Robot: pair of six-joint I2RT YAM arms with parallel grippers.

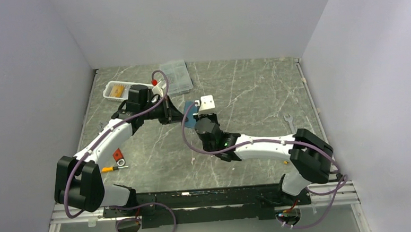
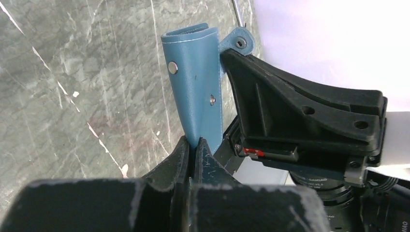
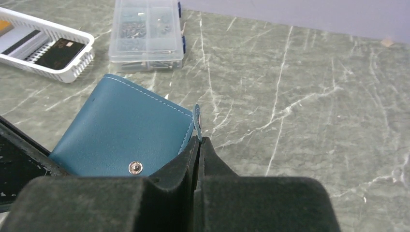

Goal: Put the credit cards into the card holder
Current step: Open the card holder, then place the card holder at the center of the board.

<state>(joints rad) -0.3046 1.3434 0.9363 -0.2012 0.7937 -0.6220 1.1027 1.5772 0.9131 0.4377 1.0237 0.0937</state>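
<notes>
Left gripper (image 2: 194, 145) and right gripper (image 3: 199, 141) both clamp the card holder (image 3: 121, 140) between them, while the credit cards (image 3: 62, 48) lie far-left in the basket (image 3: 72, 72), nearer the left arm.

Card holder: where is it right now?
Top view: the card holder is mid-table, a bit left of centre, pinched by the left tool and the right tool, on the near side of the clear box.

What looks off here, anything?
Nothing spilled or damaged. Only oddity: the card holder is held tilted between both arms, left gripper pinching its edge, right gripper pinching its snap strap, and it's folded shut. The credit cards lie in the white basket.
</notes>
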